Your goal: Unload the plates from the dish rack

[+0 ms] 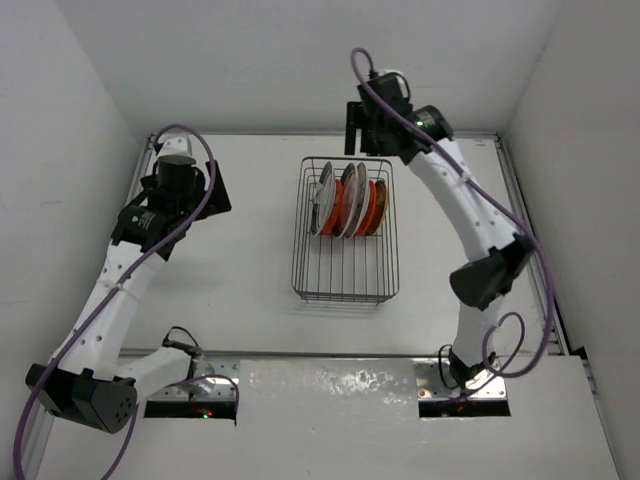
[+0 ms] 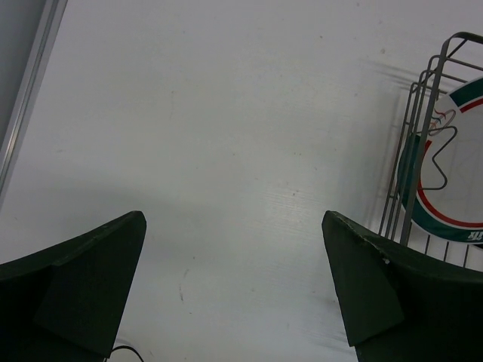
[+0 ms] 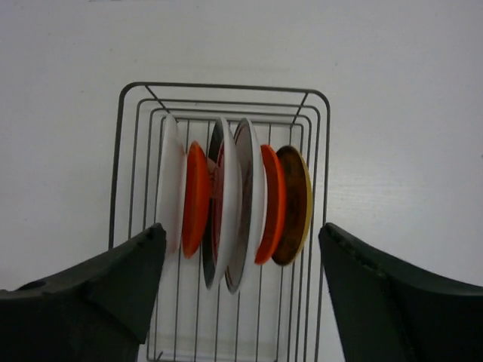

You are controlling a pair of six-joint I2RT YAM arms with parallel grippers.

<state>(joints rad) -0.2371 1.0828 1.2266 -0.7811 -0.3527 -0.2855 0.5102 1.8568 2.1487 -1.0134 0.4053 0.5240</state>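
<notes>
The dark wire dish rack (image 1: 345, 270) lies in the middle of the white table. Several plates (image 1: 348, 205) stand on edge at its far end. The right wrist view shows them in the rack (image 3: 317, 151): white ones (image 3: 170, 181), orange ones (image 3: 196, 197) and a brown yellow-rimmed one (image 3: 294, 200). My right gripper (image 1: 362, 125) is open and empty, above the rack's far end, its opening (image 3: 241, 230) spanning the plates. My left gripper (image 1: 182, 168) is open and empty (image 2: 232, 219) over bare table left of the rack. A green-and-red-ringed plate (image 2: 453, 166) shows at its right.
White walls enclose the table on the left, back and right. A metal rail (image 2: 23, 98) runs along the table's left edge. A shiny sheet (image 1: 330, 385) lies at the near edge between the arm bases.
</notes>
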